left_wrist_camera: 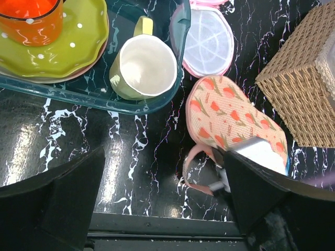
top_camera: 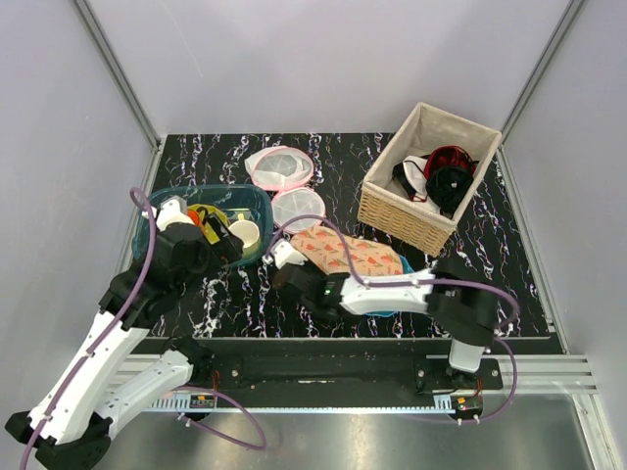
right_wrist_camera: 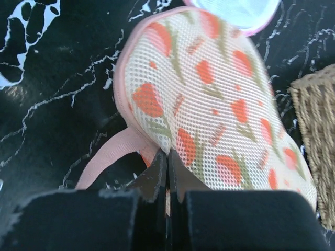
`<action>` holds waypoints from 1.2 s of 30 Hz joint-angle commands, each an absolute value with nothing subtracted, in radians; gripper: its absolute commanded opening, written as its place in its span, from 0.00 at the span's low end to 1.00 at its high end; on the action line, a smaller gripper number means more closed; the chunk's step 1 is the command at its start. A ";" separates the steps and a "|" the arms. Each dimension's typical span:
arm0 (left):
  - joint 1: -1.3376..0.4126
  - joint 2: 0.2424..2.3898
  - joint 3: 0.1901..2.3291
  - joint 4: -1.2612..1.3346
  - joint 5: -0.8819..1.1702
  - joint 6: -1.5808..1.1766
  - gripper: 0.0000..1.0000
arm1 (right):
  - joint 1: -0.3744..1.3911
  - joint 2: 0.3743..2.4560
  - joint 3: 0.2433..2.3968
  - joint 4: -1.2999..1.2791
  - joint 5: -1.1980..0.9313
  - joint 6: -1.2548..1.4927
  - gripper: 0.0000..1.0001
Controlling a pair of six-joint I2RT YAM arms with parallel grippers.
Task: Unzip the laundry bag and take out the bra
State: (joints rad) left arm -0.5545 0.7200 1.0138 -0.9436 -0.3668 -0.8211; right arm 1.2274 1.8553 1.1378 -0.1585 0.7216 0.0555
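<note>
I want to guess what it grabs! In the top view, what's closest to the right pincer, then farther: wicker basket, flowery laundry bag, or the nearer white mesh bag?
1. laundry bag: pinched by the right pincer.
2. white mesh bag: just behind.
3. wicker basket: far back right.

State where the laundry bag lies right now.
In the top view the laundry bag lies flat on the table, between the teal tub on its left and the wicker basket on its right, with the right gripper at its left end.
</note>
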 commanded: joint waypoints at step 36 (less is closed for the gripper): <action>-0.492 0.700 0.753 -0.342 0.485 -0.428 0.99 | 0.853 0.969 0.974 -0.295 -0.066 0.414 0.00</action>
